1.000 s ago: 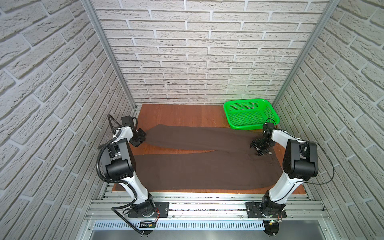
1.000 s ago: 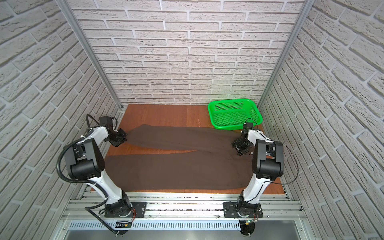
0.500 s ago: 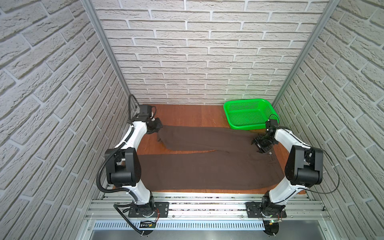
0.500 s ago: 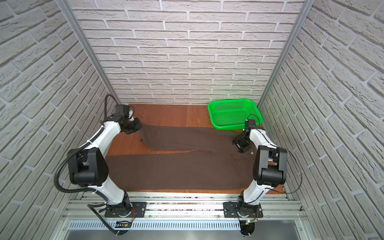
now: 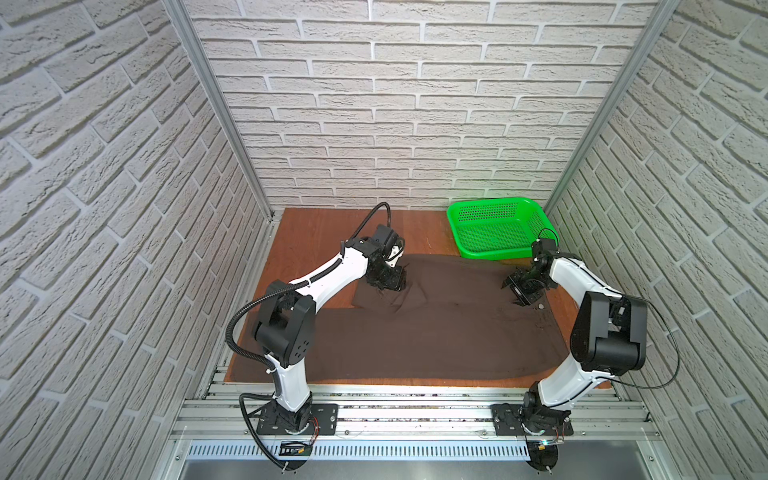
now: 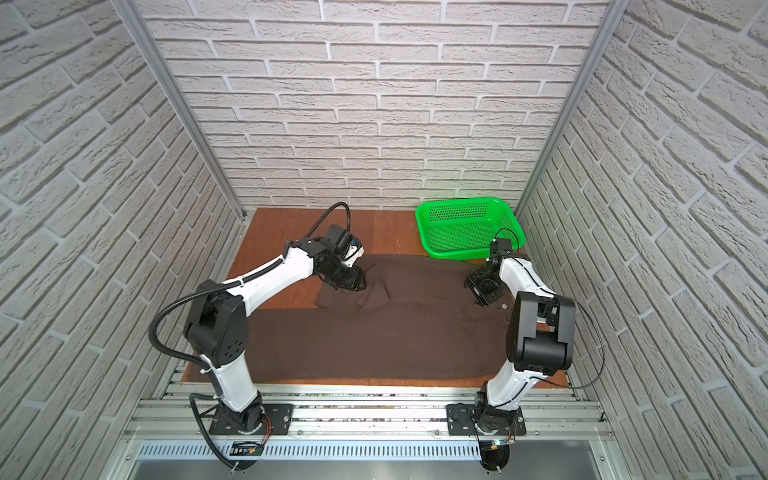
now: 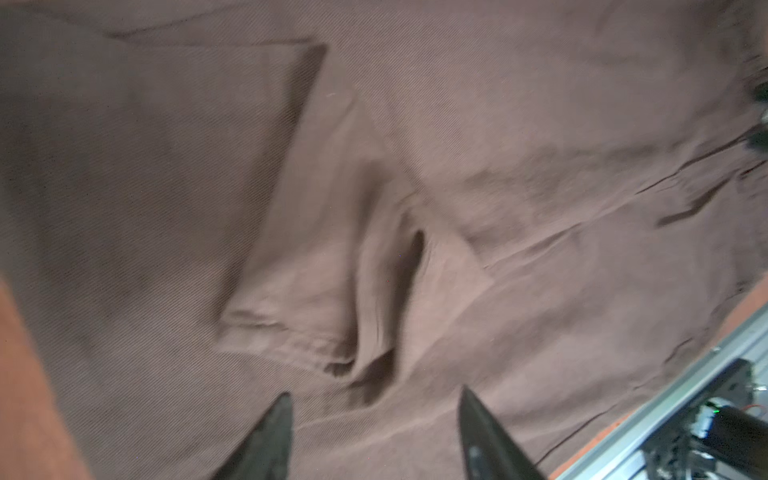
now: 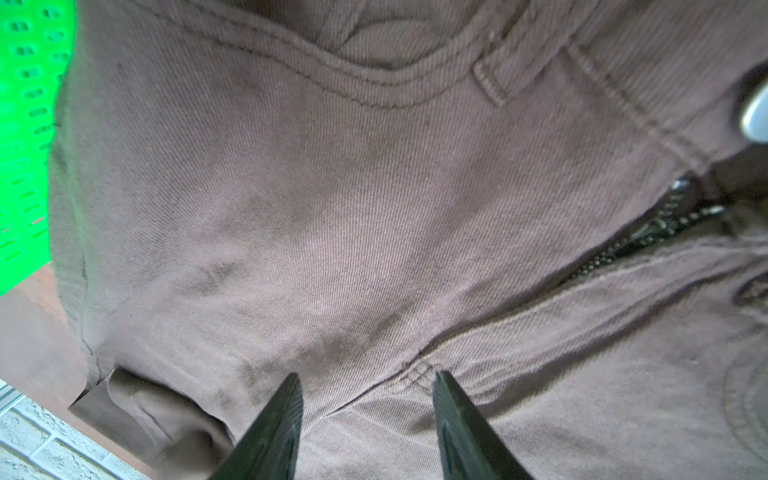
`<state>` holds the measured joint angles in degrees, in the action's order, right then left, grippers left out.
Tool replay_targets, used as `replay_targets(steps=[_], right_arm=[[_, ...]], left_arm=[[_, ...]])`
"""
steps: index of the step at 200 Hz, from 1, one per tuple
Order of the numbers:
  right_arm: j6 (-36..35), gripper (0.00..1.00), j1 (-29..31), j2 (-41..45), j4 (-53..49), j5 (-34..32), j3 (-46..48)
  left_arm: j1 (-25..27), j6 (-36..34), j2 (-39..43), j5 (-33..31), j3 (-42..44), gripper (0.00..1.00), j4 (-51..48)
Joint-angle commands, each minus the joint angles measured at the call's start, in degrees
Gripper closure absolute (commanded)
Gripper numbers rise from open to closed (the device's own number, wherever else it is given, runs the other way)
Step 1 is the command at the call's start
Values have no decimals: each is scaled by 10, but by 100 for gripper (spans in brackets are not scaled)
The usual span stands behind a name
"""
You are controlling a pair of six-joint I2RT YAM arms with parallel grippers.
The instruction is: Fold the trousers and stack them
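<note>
The trousers (image 5: 436, 332) (image 6: 374, 340) lie spread on the brown wooden table (image 5: 316, 232) (image 6: 282, 232), with the waistband to the right and the legs running left. The near leg lies flat at full length, and its left end passes under the left arm's elbow. The far leg reaches less far left. Its hem end sits left of the table's middle, with a raised crease in the cloth just beside it. In the left wrist view the cloth (image 7: 498, 124) shows a doubled layer with a hem edge and an open pleat. A small pale button (image 5: 540, 306) (image 6: 504, 306) (image 8: 754, 116) sits at the waistband on the right. The right wrist view shows the zip (image 8: 665, 220) partly undone near it.

The left gripper (image 5: 388, 286) (image 6: 353, 284) (image 7: 374, 392) hangs over the far leg's end, its jaws spread wide with only folded cloth below them. The right gripper (image 5: 521, 291) (image 6: 482, 291) (image 8: 368, 376) is down at the waist, on the far side of the button. Its jaws are about half apart and its tips point at flat cloth beside the fly seam, gripping nothing. Whether the tips press the cloth I cannot tell.

The green perforated basket (image 5: 494, 237) (image 6: 465, 232) (image 8: 25, 124) stands in the far right corner of the table. Its mesh floor shows bare from wall to wall. The trousers' far edge reaches the basket's near left corner, but I cannot tell whether it touches or tucks under.
</note>
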<state>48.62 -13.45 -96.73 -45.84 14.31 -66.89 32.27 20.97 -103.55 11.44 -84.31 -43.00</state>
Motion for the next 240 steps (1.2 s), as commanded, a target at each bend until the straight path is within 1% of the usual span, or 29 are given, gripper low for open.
replay_targets(steps=[1, 26, 54, 75, 110, 133, 162, 175, 187, 202, 212, 240], right_arm=[[-10, 47, -4, 27, -2, 5, 5], [-11, 47, -6, 30, -3, 5, 6], [-13, 47, -7, 33, -4, 7, 8], [-17, 47, -10, 36, -6, 8, 10], [-19, 47, -14, 37, -4, 9, 13], [-18, 47, -15, 37, 0, 12, 17], [-19, 47, -15, 35, 0, 12, 18], [-18, 47, -16, 36, 0, 11, 18], [-17, 47, -15, 37, 0, 11, 18], [-16, 47, -15, 37, 1, 12, 19], [-16, 47, -15, 38, 1, 12, 18], [-17, 47, -16, 42, -2, 10, 19]], left_arm=[[-10, 23, 33, -56, -8, 28, 0], [-12, 70, 14, -61, -10, 28, 20], [-16, 119, -31, -93, -12, 32, 12], [-29, 134, -51, -99, -4, 31, 26], [-35, 127, -93, -53, -8, 30, 42], [-37, 124, -113, -24, 2, 35, 57], [-43, 122, -122, -4, 10, 46, 62], [-43, 117, -122, 3, 9, 55, 59], [-45, 111, -117, 0, 9, 67, 55], [-50, 105, -102, -15, 8, 89, 47], [-55, 99, -86, -31, 8, 100, 42], [-90, 70, -36, -96, -15, 100, -23]])
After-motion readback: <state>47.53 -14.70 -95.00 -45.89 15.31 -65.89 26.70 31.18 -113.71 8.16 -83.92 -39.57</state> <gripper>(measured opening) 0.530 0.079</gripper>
